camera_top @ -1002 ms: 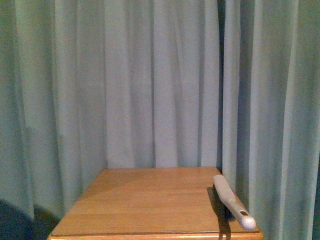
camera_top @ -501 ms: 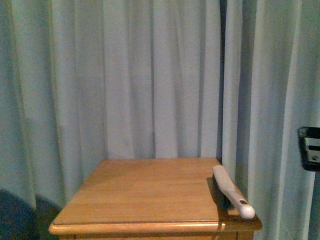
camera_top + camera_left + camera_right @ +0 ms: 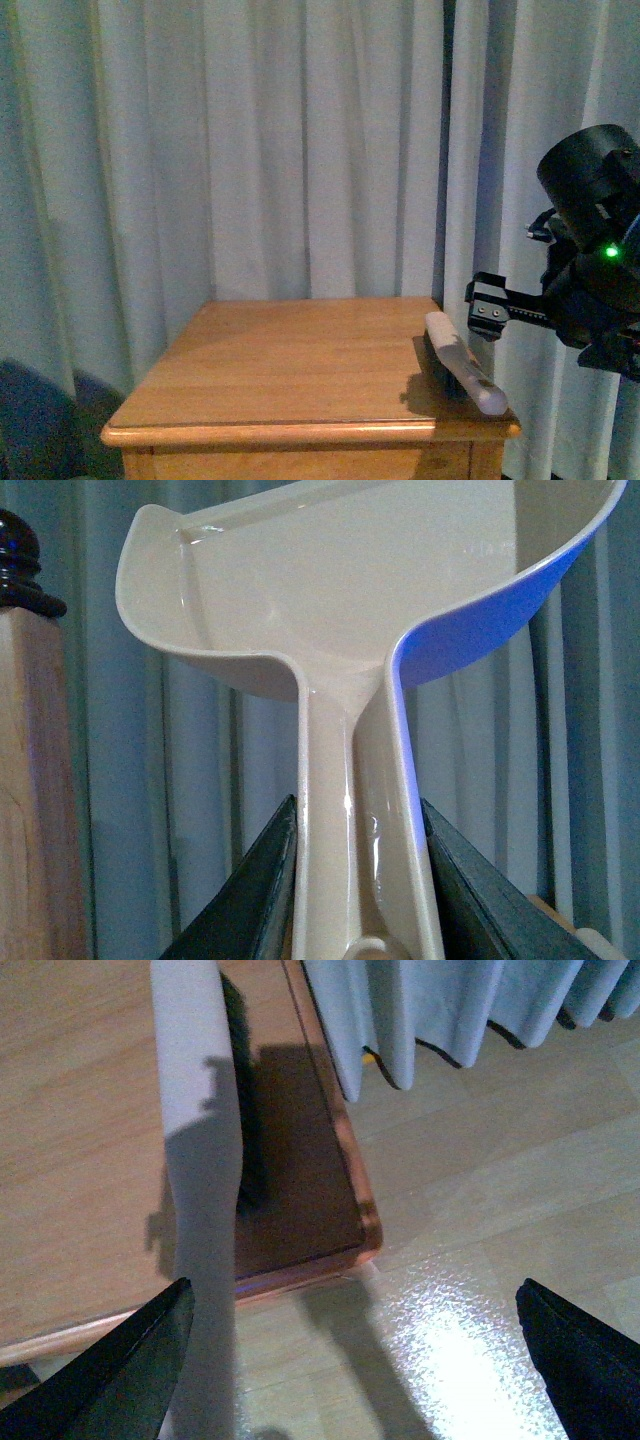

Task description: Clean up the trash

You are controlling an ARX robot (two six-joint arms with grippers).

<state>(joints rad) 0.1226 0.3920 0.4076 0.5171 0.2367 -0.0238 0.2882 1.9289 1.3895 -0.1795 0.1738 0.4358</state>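
Note:
The trash is not in view in any frame. My left gripper (image 3: 357, 820) is shut on the handle of the pale dustpan (image 3: 330, 600), which is held up in front of the curtain; this arm does not show in the front view. My right gripper (image 3: 490, 305) is open and hovers just right of the table's right edge, beside a brush with a white handle (image 3: 462, 372) and dark bristles. In the right wrist view the brush handle (image 3: 195, 1140) lies by one finger of the open gripper (image 3: 355, 1290), with floor between the jaws.
A wooden table (image 3: 290, 360) stands before pale curtains (image 3: 300, 150); its corner shows in the right wrist view (image 3: 330, 1250). A wooden post with a dark knob (image 3: 25, 730) stands beside the dustpan. Light floor (image 3: 480, 1210) lies beyond the table's edge.
My right arm has come into the front view from the right, up to the brush at the table's edge. The table has shifted upward in the picture.

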